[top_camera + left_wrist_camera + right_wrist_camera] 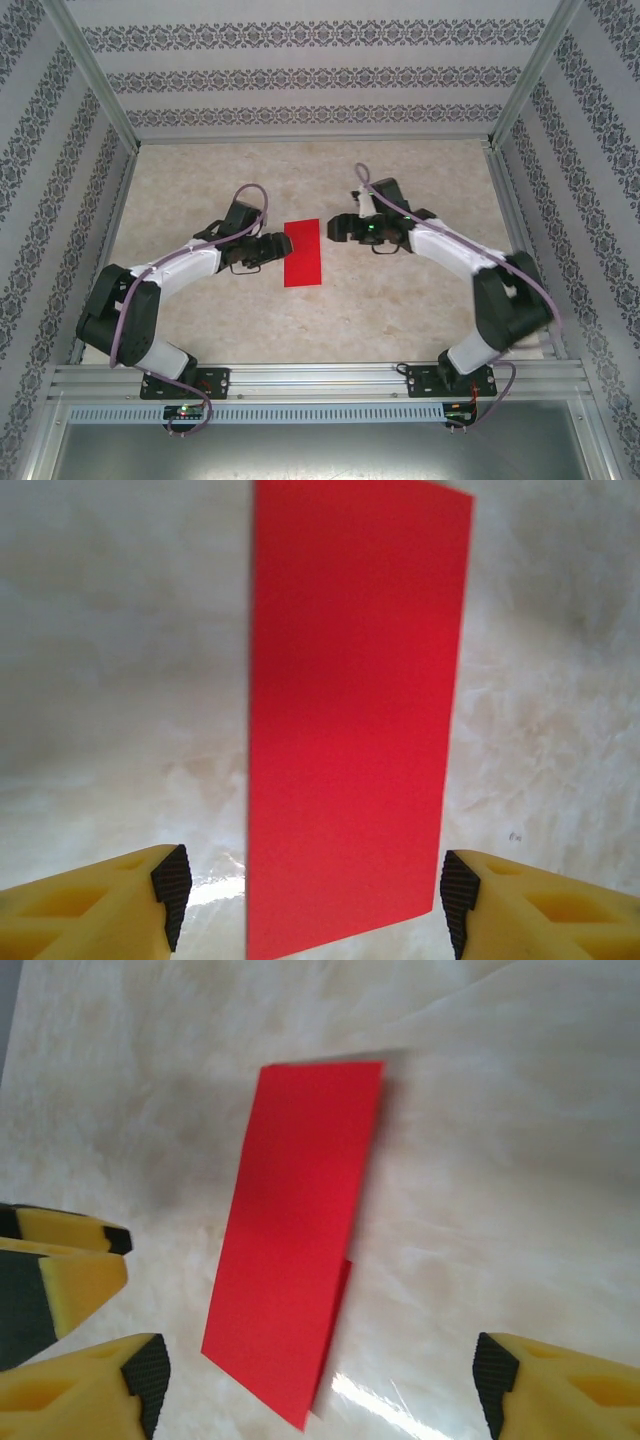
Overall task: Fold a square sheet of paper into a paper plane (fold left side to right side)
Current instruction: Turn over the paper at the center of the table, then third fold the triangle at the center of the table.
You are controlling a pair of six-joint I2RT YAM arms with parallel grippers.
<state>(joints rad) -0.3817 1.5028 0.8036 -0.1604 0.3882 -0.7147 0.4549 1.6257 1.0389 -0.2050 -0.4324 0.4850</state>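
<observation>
Red folded paper sheet [303, 252] lies flat between my left gripper [284, 243] and right gripper [336, 228]. Both are spread wide, holding nothing.

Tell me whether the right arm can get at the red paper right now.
Probably yes. The right gripper sits open just beside the red paper, which lies on the table with nothing between them. The left gripper is at the opposite edge, out of the path.

Patterned grey-striped walls [300, 75] enclose a glossy beige marbled table [420, 290].
</observation>
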